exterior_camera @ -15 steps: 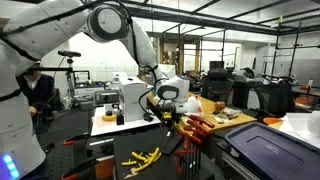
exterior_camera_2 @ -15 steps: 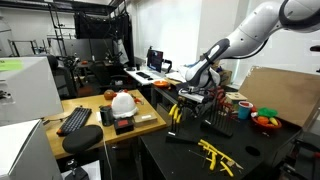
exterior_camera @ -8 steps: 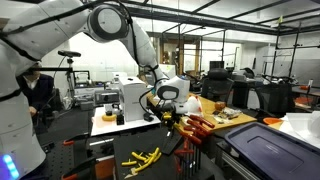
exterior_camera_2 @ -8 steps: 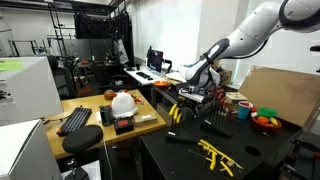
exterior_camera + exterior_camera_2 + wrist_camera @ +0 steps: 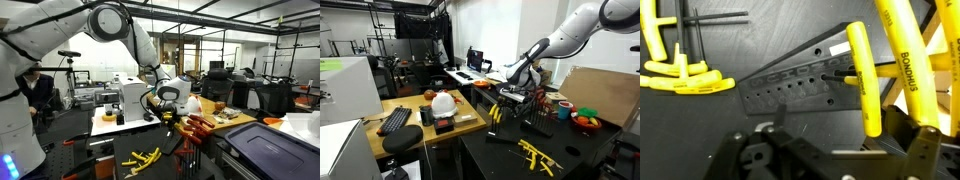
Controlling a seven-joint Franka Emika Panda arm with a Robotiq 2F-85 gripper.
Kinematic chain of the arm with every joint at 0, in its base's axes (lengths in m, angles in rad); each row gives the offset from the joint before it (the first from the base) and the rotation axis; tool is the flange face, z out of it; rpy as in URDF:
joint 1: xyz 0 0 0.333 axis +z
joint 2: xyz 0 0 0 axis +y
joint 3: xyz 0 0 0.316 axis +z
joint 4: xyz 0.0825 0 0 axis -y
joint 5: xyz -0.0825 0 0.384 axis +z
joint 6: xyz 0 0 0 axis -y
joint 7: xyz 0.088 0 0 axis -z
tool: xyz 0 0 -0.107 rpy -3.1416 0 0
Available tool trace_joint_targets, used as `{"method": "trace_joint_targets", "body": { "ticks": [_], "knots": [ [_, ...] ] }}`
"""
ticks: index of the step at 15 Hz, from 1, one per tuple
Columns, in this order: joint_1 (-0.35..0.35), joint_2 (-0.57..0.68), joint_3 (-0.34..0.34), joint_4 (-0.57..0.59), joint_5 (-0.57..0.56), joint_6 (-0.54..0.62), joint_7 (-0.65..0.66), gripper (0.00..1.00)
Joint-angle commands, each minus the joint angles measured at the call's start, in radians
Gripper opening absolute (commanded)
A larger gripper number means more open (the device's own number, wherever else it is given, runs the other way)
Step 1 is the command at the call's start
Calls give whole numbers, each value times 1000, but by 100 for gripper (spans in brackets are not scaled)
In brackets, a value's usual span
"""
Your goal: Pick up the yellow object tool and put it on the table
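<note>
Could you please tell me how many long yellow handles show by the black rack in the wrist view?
3: the middle handle across the rack, the lettered handle right of it, the edge handle cut off at right. Loose yellow tools lie at left; more may be hidden.

Yellow T-handle tool [image 5: 862, 80]: smooth glossy plastic grip with black printed lettering, thin dark metal shaft. Slotted holder [image 5: 780, 88] under it: dark grey, matt, drilled. Table top [image 5: 790, 35]: black, matt, faintly grainy. Loose yellow keys [image 5: 675, 75]: same shiny plastic. Robot arm shell [image 5: 45, 35]: white, glossy. Box [image 5: 605, 95]: plain brown cardboard
</note>
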Motion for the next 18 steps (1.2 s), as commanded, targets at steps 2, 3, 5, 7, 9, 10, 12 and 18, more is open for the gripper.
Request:
{"method": "trace_joint_targets", "body": {
  "ticks": [2, 3, 5, 7, 9, 10, 12, 18],
  "knots": [
    [-8, 27, 10, 24, 24, -19, -43, 100],
    [-7, 30, 8, 26, 23, -21, -43, 100],
    [-7, 39, 14, 28, 27, -13, -46, 100],
    [-4, 46, 20, 23, 30, -6, -48, 100],
    [-11, 58, 37, 21, 38, 3, -65, 100],
    [-13, 65, 45, 20, 43, 7, -73, 100],
    [-18, 69, 62, 17, 67, 24, -99, 100],
    [8, 52, 68, -28, 135, 106, -148, 100]
  ]
}}
